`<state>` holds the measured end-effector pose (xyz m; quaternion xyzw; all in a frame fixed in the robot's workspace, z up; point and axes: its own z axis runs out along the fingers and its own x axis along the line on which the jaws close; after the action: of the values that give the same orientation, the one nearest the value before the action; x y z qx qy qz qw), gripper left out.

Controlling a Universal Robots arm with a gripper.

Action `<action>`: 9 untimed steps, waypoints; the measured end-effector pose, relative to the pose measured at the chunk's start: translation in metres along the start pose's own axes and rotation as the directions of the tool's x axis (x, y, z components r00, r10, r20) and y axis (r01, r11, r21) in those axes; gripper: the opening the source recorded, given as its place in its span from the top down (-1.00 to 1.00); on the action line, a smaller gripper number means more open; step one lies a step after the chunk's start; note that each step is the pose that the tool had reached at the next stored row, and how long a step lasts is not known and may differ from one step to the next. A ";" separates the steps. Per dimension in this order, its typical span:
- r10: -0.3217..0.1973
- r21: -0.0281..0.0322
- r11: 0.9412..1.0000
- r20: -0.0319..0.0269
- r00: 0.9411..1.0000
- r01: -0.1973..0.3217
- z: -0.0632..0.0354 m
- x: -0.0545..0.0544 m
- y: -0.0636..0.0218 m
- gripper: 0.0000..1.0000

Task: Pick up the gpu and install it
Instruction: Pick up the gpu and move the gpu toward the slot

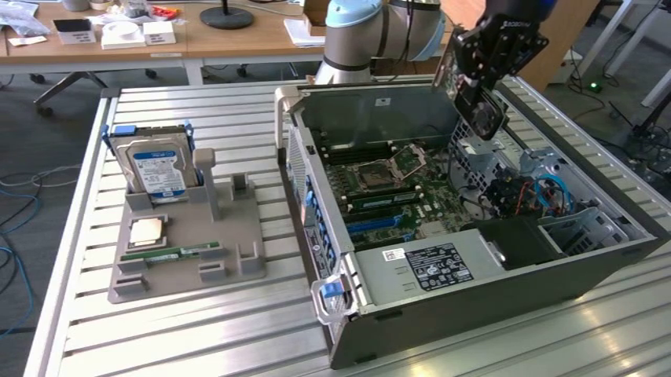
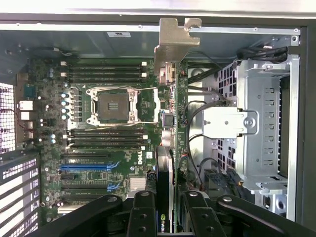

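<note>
The gpu (image 2: 171,69) hangs edge-on in my gripper (image 2: 165,210), which is shut on it; its pale metal bracket (image 2: 174,42) is at the end away from the fingers (image 2: 143,212). In the exterior view the gripper (image 1: 479,82) holds the gpu (image 1: 485,118) upright above the open computer case (image 1: 314,204), over the far right part of the motherboard (image 1: 398,181). The card is off the board, not in a slot. The blue expansion slots (image 2: 89,167) lie on the motherboard (image 2: 54,148), to one side of the card's line.
A grey holder (image 1: 236,236) on the slatted table at the exterior view's left carries a hard drive with a blue label (image 1: 157,169), a CPU (image 1: 144,230) and a green memory stick (image 1: 173,253). Inside the case are a drive cage (image 2: 261,123), cables (image 1: 524,192) and a power supply (image 1: 441,263).
</note>
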<state>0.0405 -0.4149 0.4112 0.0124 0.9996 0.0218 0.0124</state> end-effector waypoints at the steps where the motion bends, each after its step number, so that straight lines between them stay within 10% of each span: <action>1: 0.000 0.000 1.000 0.000 1.000 0.000 0.0005 0.000 0.0000 0.48; 9: 0.000 0.000 1.000 0.000 1.000 0.000 0.0089 0.000 -0.0004 0.48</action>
<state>0.0405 -0.4149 0.4022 0.0124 0.9996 0.0218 0.0124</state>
